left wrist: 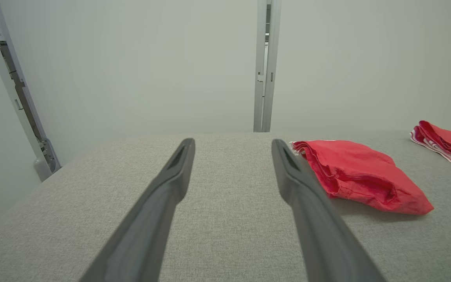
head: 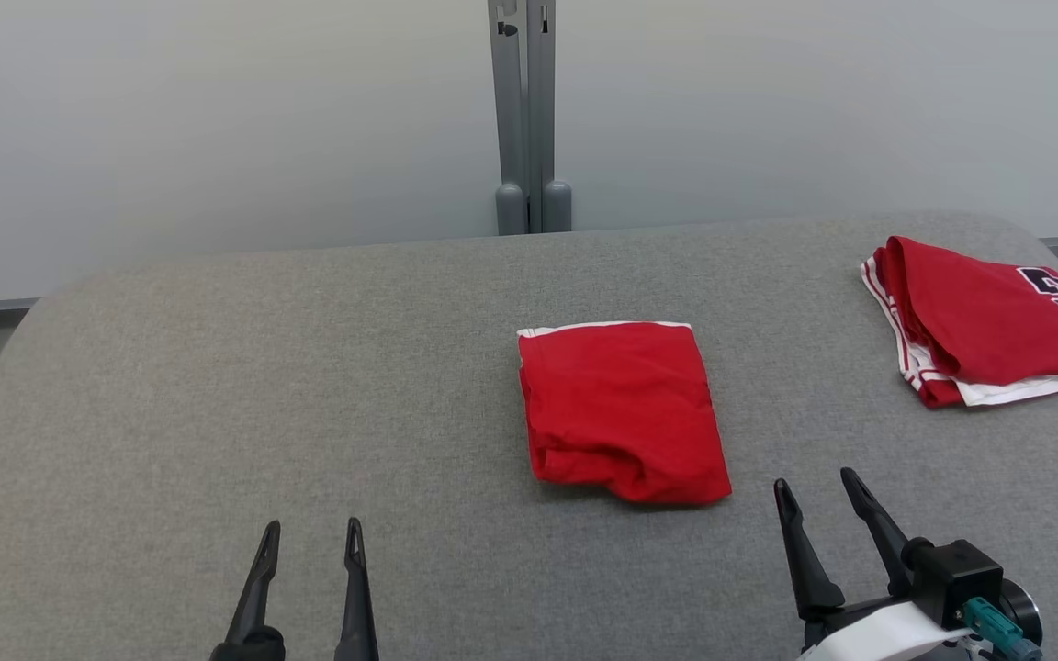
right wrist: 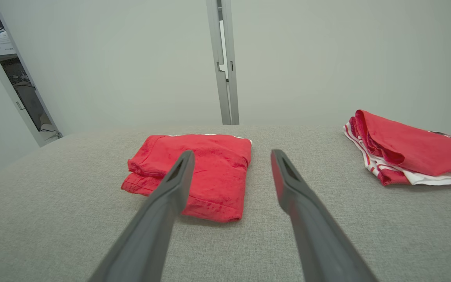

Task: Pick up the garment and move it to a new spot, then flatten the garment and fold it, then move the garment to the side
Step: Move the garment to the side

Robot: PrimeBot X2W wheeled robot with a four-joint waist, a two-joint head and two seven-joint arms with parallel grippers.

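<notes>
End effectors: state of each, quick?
Left end effector: open, holding nothing.
Right end effector: open, holding nothing, just short of the folded garment.

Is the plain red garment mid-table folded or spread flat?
Folded: the red garment lies as a compact rectangle on the table, doubled layers showing along its near edge.

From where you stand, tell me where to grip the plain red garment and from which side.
Grip the garment at its near-right corner, likely: layers lie doubled there, while the far edge lies flat. Come from the near right with the open right gripper, the closest.
</notes>
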